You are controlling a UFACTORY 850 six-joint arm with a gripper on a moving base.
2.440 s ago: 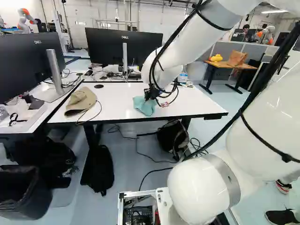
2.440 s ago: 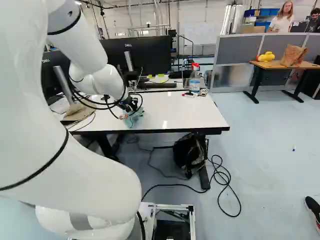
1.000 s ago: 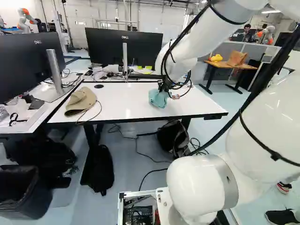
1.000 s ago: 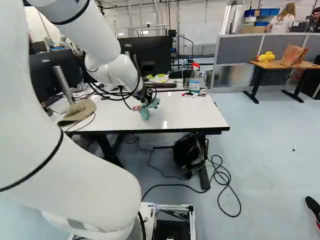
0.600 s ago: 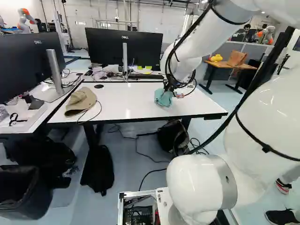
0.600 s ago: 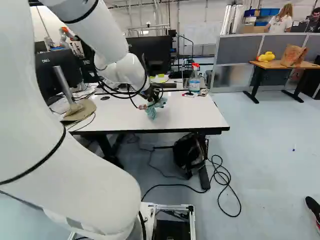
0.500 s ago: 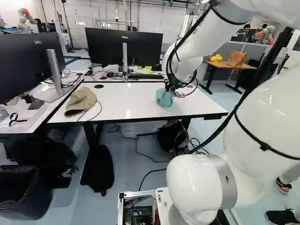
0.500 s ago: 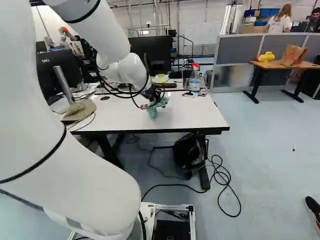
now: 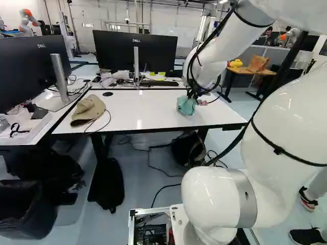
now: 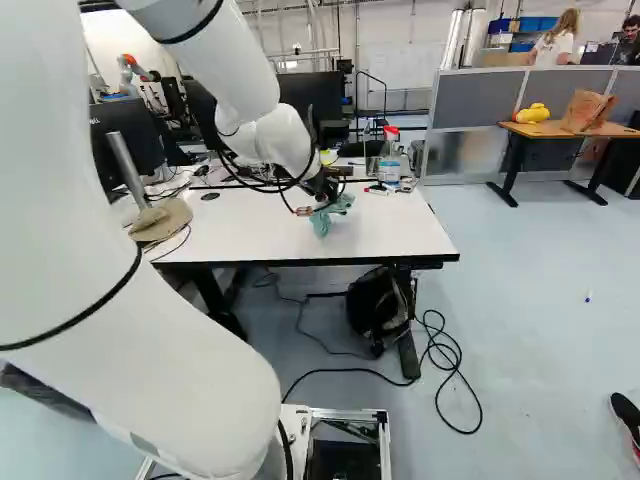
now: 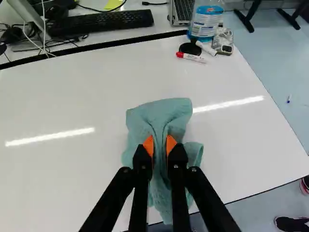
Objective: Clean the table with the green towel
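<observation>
Holding the towel [image 11: 164, 112] rn, w/ the gripper [image 11: 160, 143] clamping it from both sides, and the orange pads [image 11: 148, 145] are pinching a bunched fold near its middle. Towel's sitting over the white table [image 11: 87, 104], toward the right end of the tabletop in the left base view, and the rest of it is spreading out loosely ahead of and under the fingers. It's not pressing on the surface tbh, can't tell if any of it is even touching

Handling-wise it's looking light and floppy, soft knit or terry type stuff imo, so nothing's going to break, but it's not pushing back either. Prob going to fold under or trail when the arm's wiping, so the pad of cloth is doing the work, not the loose corners. The mid grip is making sense bc it's leaving slack on both sides; grabbing a corner would be giving you a limp rag. If it's slipping, I'd be going for a thicker bunch, still near the centre

Btw the hat [image 9: 88, 109] is taking up the other end, and the red-capped marker [image 11: 191, 57] is lying near the bottle [image 11: 205, 23] by the far edge, so long strokes are risking a bump there
</observation>
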